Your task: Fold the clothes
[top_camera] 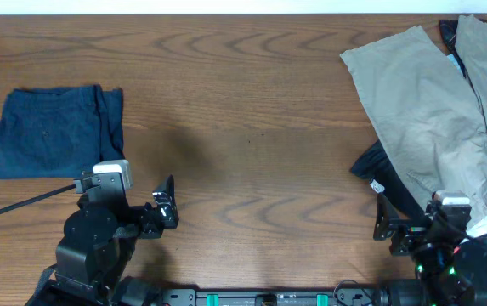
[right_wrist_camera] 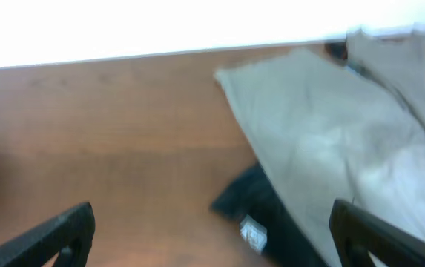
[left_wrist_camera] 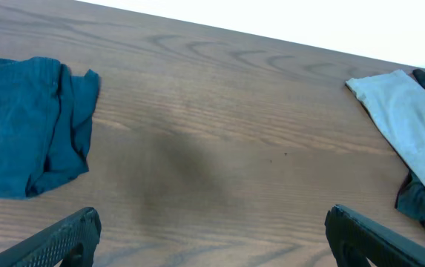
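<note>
The dark navy-blue shorts (top_camera: 54, 133) lie folded into a compact rectangle at the far left of the table. They also show in the left wrist view (left_wrist_camera: 27, 126), at the left edge. My left gripper (top_camera: 168, 202) is open and empty, high over bare wood to the right of and nearer than the shorts. Its fingers (left_wrist_camera: 212, 248) are spread wide apart. My right gripper (top_camera: 385, 223) is open and empty near the front right. Its fingers (right_wrist_camera: 212, 245) frame bare wood and the edge of a dark garment.
Beige garments (top_camera: 434, 102) are piled at the right and show in both wrist views (left_wrist_camera: 409, 126) (right_wrist_camera: 331, 126). A dark garment with a white label (top_camera: 379, 174) pokes out beneath them (right_wrist_camera: 260, 215). A black cable (top_camera: 18, 206) runs across the front left.
</note>
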Tool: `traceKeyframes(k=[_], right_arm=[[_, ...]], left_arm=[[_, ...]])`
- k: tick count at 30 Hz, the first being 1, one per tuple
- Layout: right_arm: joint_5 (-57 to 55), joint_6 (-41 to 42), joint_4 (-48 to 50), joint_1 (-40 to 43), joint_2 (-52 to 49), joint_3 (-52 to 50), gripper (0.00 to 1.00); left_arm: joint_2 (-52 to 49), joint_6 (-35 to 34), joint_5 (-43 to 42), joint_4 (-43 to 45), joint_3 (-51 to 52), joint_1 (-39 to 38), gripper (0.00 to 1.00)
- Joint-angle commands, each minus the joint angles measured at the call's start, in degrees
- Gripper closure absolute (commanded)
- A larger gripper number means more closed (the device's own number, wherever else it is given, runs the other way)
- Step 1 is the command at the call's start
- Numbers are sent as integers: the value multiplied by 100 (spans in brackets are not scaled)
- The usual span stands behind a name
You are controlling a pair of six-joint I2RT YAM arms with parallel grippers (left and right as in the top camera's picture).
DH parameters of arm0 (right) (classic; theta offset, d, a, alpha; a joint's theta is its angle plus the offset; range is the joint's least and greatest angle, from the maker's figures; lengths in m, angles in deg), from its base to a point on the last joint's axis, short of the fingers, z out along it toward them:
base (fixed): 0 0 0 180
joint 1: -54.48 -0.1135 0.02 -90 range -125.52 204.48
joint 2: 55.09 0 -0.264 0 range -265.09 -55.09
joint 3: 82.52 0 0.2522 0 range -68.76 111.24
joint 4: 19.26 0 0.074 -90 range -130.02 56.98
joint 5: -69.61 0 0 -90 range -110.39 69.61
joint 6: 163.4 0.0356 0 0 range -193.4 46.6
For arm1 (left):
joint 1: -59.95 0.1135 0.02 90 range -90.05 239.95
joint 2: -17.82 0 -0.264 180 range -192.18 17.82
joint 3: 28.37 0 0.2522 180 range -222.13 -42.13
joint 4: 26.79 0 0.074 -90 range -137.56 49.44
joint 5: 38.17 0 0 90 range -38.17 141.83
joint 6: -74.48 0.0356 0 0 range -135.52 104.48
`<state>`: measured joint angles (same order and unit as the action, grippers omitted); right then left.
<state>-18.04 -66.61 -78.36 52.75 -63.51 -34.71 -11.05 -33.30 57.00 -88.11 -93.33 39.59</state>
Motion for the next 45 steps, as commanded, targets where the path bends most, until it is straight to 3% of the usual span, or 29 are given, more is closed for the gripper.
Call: traceKeyframes(k=[1, 17, 22, 27, 45], right_arm=[[-15, -260, 520, -7, 402, -586, 1], [212, -258, 5407, -26, 815, -3364, 1], [-203, -455, 5289, -33, 815, -3373, 1], [-149, -487, 4087, -33, 815, -3373, 1], [-149, -494, 4113, -33, 815, -3373, 1]], left_arm=[[13, -9, 111, 4, 31, -20, 2], [13, -9, 111, 4, 31, -20, 2], [13, -9, 111, 2, 31, -20, 2], [13, -9, 111, 2, 31, -20, 2], [13, -9, 111, 4, 31, -20, 2]])
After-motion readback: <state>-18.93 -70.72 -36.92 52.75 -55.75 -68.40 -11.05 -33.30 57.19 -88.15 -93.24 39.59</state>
